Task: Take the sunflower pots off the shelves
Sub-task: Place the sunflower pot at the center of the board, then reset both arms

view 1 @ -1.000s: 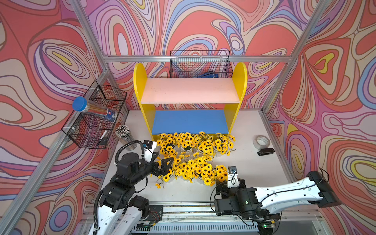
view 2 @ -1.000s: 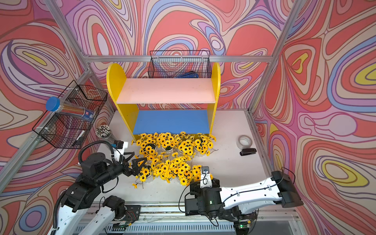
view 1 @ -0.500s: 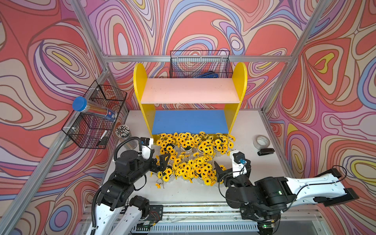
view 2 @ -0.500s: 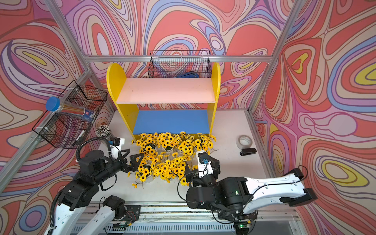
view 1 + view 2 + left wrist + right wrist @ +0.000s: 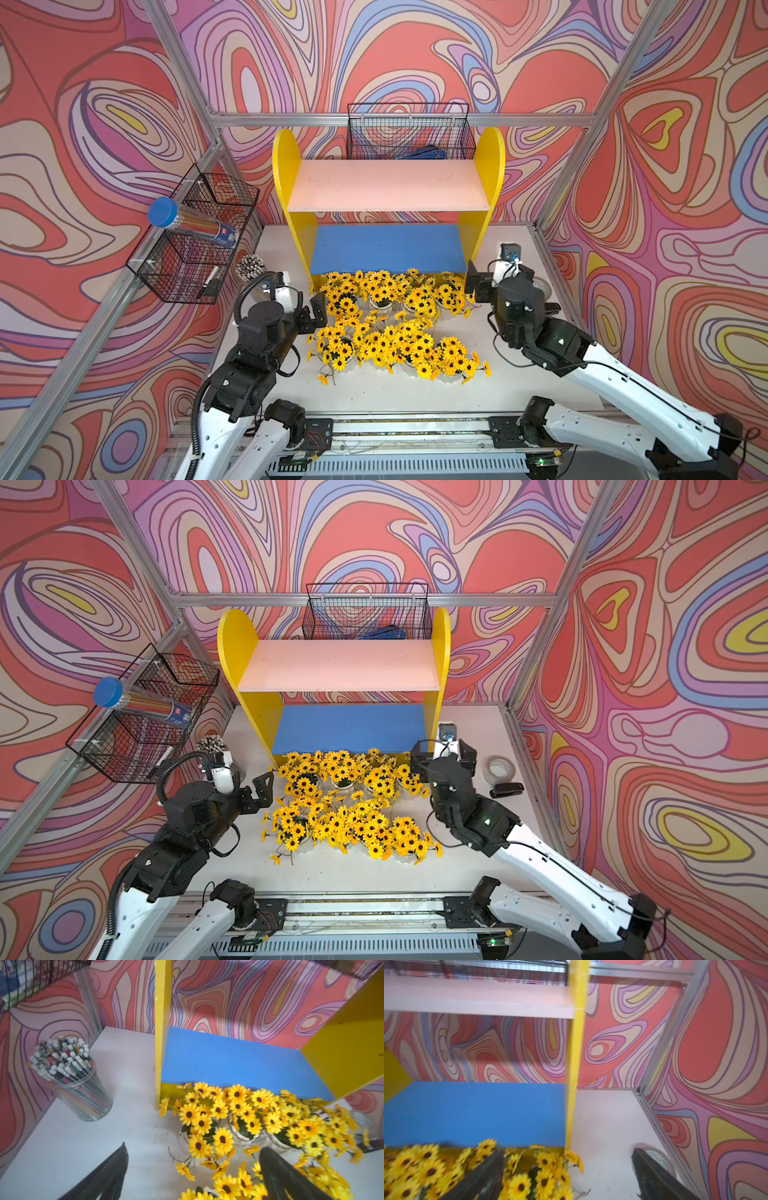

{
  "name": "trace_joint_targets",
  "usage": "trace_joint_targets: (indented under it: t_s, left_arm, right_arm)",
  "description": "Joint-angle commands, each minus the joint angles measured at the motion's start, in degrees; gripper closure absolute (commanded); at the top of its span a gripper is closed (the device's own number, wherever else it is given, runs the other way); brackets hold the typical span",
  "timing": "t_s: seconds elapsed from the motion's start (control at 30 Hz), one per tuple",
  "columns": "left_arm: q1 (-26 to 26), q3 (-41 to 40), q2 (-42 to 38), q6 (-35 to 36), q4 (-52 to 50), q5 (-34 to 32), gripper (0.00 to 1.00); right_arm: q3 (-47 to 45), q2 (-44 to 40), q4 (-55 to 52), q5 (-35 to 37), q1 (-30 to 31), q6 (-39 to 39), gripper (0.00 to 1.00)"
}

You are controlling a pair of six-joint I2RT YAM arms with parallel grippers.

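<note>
The sunflower pots (image 5: 390, 324) stand on the white table in two crowded rows in front of the shelves (image 5: 388, 187), seen in both top views (image 5: 345, 808). Both the pink upper board and the blue lower board (image 5: 349, 729) are bare. My left gripper (image 5: 308, 305) is open at the left end of the cluster. In the left wrist view, yellow blooms and white pot rims (image 5: 245, 1136) lie between and beyond its fingers (image 5: 276, 1169). My right gripper (image 5: 444, 756) is open at the right end of the back row, beside the yellow side panel (image 5: 576, 1064), holding nothing.
A clear cup of pencils (image 5: 249, 266) stands left of the shelves. A wire basket (image 5: 195, 237) holding a blue-capped tube hangs on the left wall. Another basket (image 5: 409, 133) hangs behind the shelves. A tape roll (image 5: 500, 769) and a black stapler (image 5: 507, 788) lie at the right.
My right arm has swung from the table's front edge out to the right and back, up beside the shelves. My left gripper has drawn slightly left, away from the flowers. Both stayed open.
</note>
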Motion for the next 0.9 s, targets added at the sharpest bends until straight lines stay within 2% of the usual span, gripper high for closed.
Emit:
trace_joint_targets:
  t_s: [0.0,0.13,0.3,0.43,0.57,0.87]
  left_arm:
    - [-0.21,-3.65,4.12,0.63,10.76,-6.11,0.00]
    - [0.15,-10.89,5.92,7.71,25.46,-10.18,0.00]
    - [4.01,-19.07,7.84,14.29,39.95,-14.51,0.00]
    - [5.36,-22.99,9.40,17.52,50.13,-16.90,0.00]
    - [5.71,-23.69,10.47,22.23,53.01,-20.29,0.00]
    - [6.94,-28.39,17.20,21.23,58.86,-19.27,0.00]
  right_arm:
    - [-3.35,3.29,3.86,-22.79,-12.23,5.06,0.02]
    - [-9.47,4.09,11.36,-19.75,-16.47,5.11,0.02]
    - [-14.31,6.01,15.13,-24.92,-26.81,8.05,0.02]
    - [-17.40,7.49,19.71,-25.84,-29.60,8.58,0.02]
    - [-17.55,9.54,20.67,-25.07,-30.24,5.81,0.02]
    - [-20.73,14.87,26.49,-26.62,-30.65,3.56,0.02]
